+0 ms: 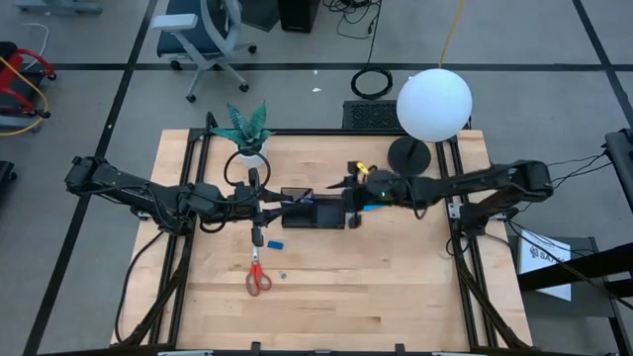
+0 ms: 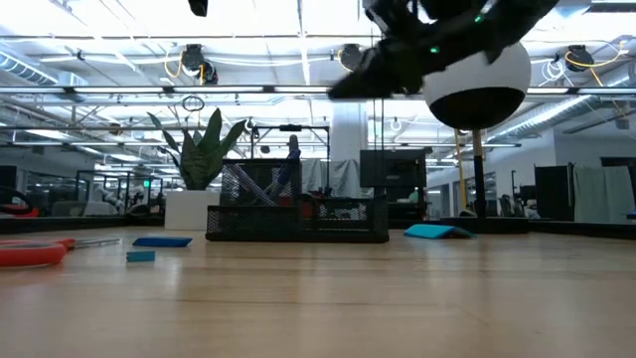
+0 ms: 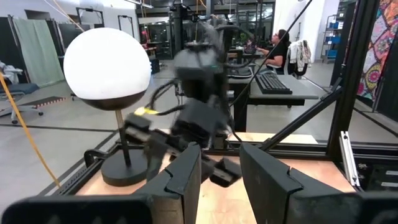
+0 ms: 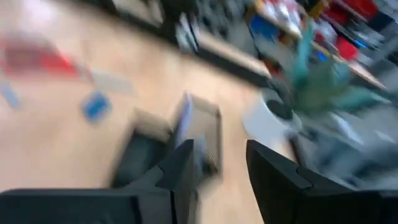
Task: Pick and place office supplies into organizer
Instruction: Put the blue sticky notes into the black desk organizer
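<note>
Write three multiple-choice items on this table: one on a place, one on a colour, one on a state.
1. The red-handled scissors lie: A in the organizer; B on the bare table, apart from the organizer; C under the lamp.
2. The lamp globe is: A white; B red; C green.
3. The left end effector is: A shut on a pen; B shut on the scissors; C open and empty.

Key: B, the high view shows them on bare wood; A, the globe shows white; C, the left wrist view shows an empty gap between its fingers.
</note>
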Robot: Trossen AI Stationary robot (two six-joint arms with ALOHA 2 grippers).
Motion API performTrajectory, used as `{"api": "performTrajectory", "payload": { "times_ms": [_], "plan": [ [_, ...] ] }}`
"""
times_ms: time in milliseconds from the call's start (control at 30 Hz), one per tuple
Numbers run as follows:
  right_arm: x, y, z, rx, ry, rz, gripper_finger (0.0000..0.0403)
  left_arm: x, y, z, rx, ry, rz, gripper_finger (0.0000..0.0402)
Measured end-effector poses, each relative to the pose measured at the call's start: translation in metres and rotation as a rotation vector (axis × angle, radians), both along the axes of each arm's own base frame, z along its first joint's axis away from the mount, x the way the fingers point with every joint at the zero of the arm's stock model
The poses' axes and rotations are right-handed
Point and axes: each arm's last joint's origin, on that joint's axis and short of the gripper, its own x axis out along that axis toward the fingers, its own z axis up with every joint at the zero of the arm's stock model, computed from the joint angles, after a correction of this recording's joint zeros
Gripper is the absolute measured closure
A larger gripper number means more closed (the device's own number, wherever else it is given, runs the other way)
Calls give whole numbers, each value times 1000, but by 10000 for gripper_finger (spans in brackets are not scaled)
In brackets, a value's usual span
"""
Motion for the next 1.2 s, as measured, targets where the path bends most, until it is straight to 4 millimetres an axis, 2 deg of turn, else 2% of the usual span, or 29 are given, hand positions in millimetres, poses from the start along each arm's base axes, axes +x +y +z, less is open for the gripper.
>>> {"api": "performTrajectory", "payload": {
  "times_ms": [133,233,433,533,900,1200],
  "plan": [
    [-15,18,-10,-214,226,-167,268,0,0,0,-8,0,-2,282],
    [-25,27,-20,-310,374,-250,268,0,0,0,-12,0,-4,282],
    [-43,40,-40,-335,539,-345,268,0,0,0,-16,0,-4,282],
    [-55,45,-55,-344,601,-331,268,0,0,0,-17,0,-4,282],
    [-89,47,-100,-342,687,-328,268,0,0,0,-18,0,-3,282],
    [-90,47,-109,-334,609,-270,268,0,0,0,-17,0,-3,282]
  ]
}}
